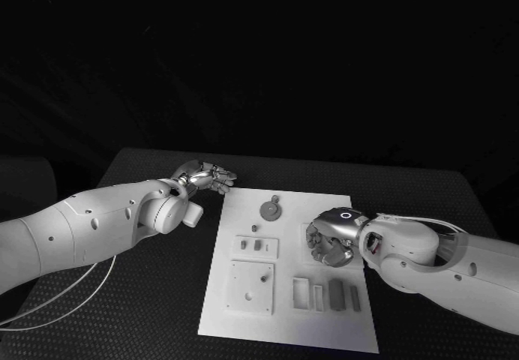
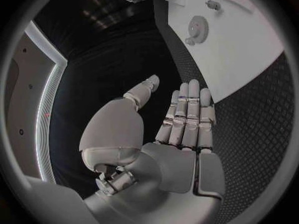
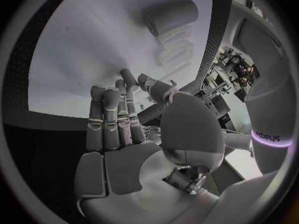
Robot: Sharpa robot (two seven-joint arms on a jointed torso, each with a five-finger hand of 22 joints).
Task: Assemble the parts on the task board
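The task board (image 1: 290,270) lay mid-worktop, a round part (image 1: 271,209) at its 12 o'clock. The right hand (image 1: 333,238) hovered at the board's 3 o'clock, fingers closed on a small cylindrical peg; the left hand (image 1: 203,178) waited at 11 o'clock, unladen. Apparently just grasped; next, placing the peg.

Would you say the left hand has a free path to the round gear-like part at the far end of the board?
Probably yes: the left hand is empty beside the task board, nothing between it and the round part.
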